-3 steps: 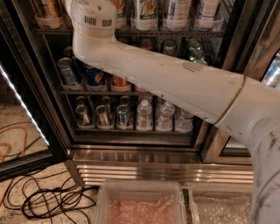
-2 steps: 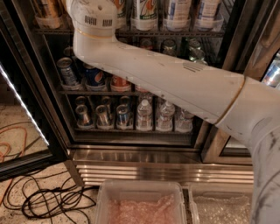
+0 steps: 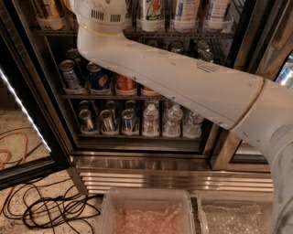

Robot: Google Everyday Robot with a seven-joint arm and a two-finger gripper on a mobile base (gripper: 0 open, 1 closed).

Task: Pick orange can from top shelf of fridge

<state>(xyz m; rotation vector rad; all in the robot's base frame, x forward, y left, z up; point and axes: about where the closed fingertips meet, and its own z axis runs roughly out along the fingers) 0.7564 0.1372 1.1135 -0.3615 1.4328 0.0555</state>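
Observation:
The fridge stands open with its dark racks of drinks in view. On the top shelf, at the far left, the orange can sits in a clear tray; only its golden, dark-streaked lower part shows. My white arm reaches up and left across the fridge, and its wrist ends at the top edge just right of the orange can. The gripper is past the top of the frame, out of view. Tall white cans stand to the right on the same shelf.
Short soda cans fill the middle rack, small cans and water bottles the lower one. The glass door hangs open on the left. Black and orange cables lie on the floor. Clear plastic bins sit in front.

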